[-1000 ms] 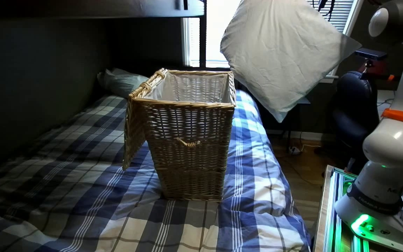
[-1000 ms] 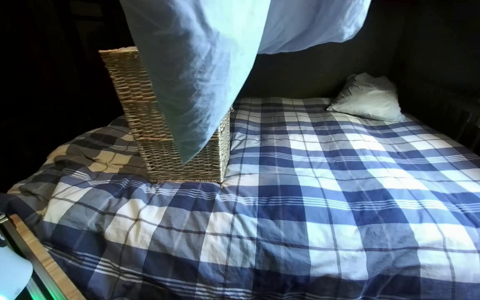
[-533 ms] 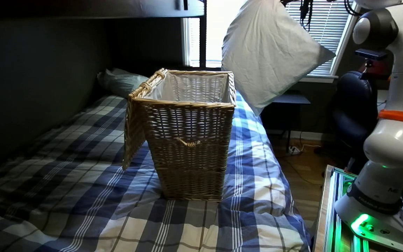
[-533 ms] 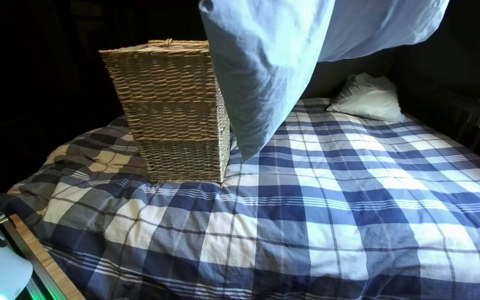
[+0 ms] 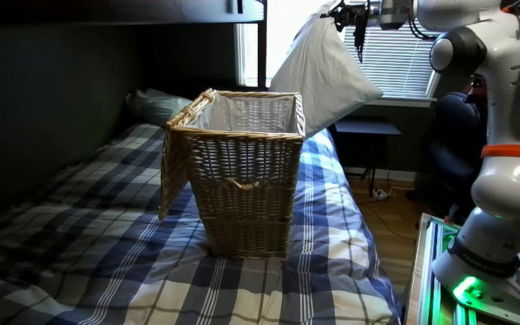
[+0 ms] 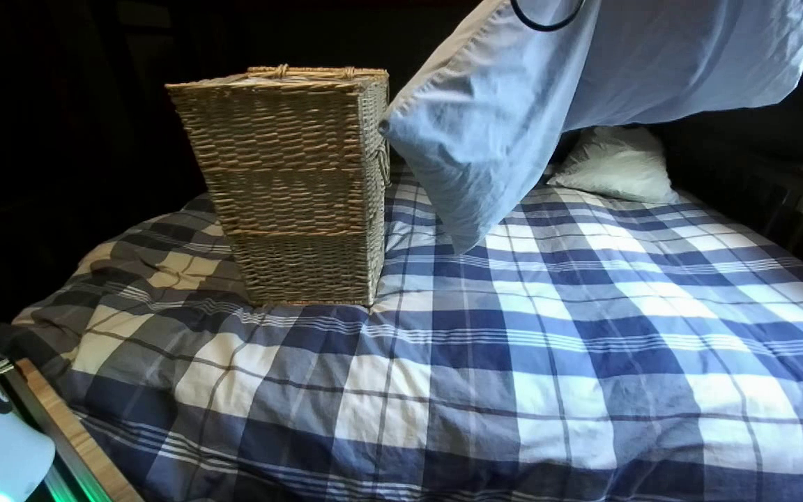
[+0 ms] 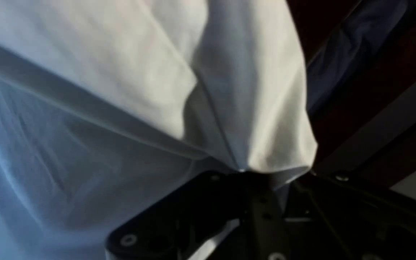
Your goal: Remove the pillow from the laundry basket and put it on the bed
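The white pillow (image 5: 323, 76) hangs tilted from my gripper (image 5: 334, 16) in an exterior view, beyond the basket, whose rim hides its lower left part. In another exterior view the pillow (image 6: 492, 132) hangs above the bed (image 6: 513, 390), to the right of the basket (image 6: 290, 160). The laundry basket (image 5: 242, 194) stands upright on the plaid bed (image 5: 120, 253), lid hanging open at its left side. In the wrist view my gripper (image 7: 265, 177) is shut on a bunched part of the pillow (image 7: 139, 72); the fingertips are partly covered by fabric.
A greyish pillow (image 5: 158, 106) lies at the far end of the bed, also in an exterior view (image 6: 617, 167). The upper bunk (image 5: 120, 11) overhangs the bed. A bright window (image 5: 391, 67), a dark small table (image 5: 368, 126) and a chair (image 5: 456, 131) are beyond.
The gripper and held pillow have moved over the bed, leftward in an exterior view and rightward past the basket in another. The gripper has come into view. Basket and greyish pillow have not moved.
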Controlling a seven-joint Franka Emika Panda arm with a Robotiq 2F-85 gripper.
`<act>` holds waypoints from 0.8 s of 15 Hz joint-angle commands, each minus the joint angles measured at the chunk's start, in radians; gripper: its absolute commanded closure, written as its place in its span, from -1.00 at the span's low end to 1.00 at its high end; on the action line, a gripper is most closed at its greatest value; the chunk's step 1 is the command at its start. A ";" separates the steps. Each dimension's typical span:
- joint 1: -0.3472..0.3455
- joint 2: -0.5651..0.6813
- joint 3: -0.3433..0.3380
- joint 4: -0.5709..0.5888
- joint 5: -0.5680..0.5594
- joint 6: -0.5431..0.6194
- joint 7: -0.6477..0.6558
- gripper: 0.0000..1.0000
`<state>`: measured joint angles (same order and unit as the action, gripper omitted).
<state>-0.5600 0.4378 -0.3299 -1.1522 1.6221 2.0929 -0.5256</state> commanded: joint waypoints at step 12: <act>-0.037 0.087 0.055 0.067 0.035 -0.029 0.052 0.95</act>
<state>-0.5655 0.4659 -0.3254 -1.1551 1.6241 2.0880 -0.5236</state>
